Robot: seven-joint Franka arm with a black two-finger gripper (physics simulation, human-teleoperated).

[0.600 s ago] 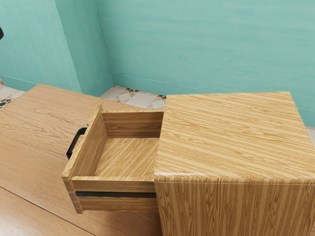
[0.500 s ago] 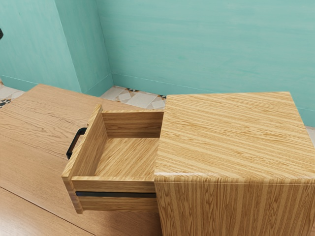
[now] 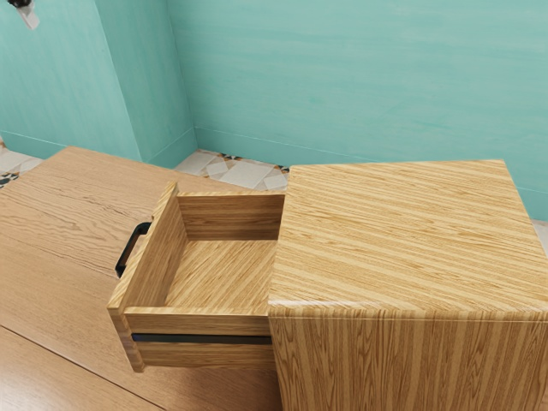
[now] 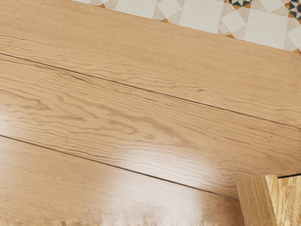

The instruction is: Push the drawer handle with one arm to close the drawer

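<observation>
At the top left corner of the exterior view, part of my gripper (image 3: 26, 12) shows, high above the table and apart from the drawer. The wooden drawer (image 3: 224, 265) stands pulled well out of its cabinet (image 3: 402, 240), toward the exterior view's left, and nothing lies inside. A black bar handle (image 3: 131, 249) is fixed to the outer face of its front panel, with nothing touching it. In the wrist view, a light wooden corner of the drawer unit (image 4: 256, 200) appears at the lower right.
The brown plank table (image 3: 77, 231) extends in front of the handle and under the cabinet. Teal walls (image 3: 360, 77) rise behind, above a patterned tile floor (image 3: 244, 172). In the wrist view, tabletop planks (image 4: 141, 108) lie under my hand.
My gripper has come further into the exterior view at its top left corner, where only a dark bit showed at the left edge before. Drawer and cabinet have not moved.
</observation>
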